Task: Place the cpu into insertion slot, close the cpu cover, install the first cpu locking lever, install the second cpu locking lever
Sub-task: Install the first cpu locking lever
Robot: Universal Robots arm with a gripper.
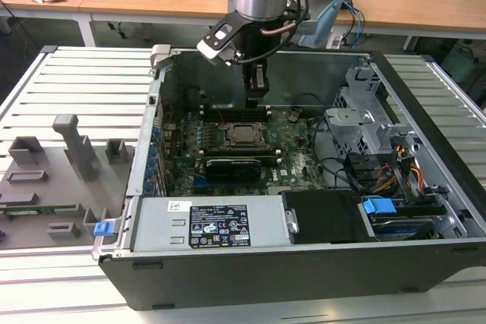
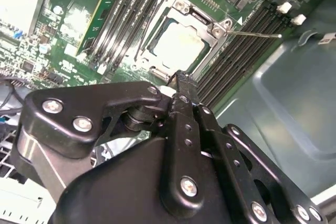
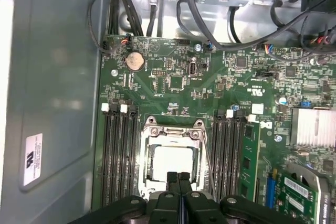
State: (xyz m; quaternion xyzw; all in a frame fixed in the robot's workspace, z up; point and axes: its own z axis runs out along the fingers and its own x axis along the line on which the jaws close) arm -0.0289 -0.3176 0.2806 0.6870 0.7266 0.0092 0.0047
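The cpu (image 3: 171,164) lies pale and flat in the insertion slot (image 1: 243,135) on the green motherboard. Around it the silvery cpu cover (image 3: 171,131) lies down flat, the chip (image 2: 178,45) showing through its cut-out. A thin metal locking lever (image 2: 257,34) sticks out from one corner of the socket, away from the frame. My gripper (image 3: 178,177) hangs just above the socket's edge, black fingers pressed together with nothing between them. In the exterior view the gripper (image 1: 257,99) points straight down inside the open computer case, slightly behind the socket.
Black memory slots (image 3: 118,156) flank the socket on both sides. A drive cage (image 1: 364,115) and cables (image 1: 395,172) fill the case on the exterior view's right, the power supply (image 1: 216,225) the front. Grey fixtures (image 1: 68,157) stand outside, on the exterior view's left.
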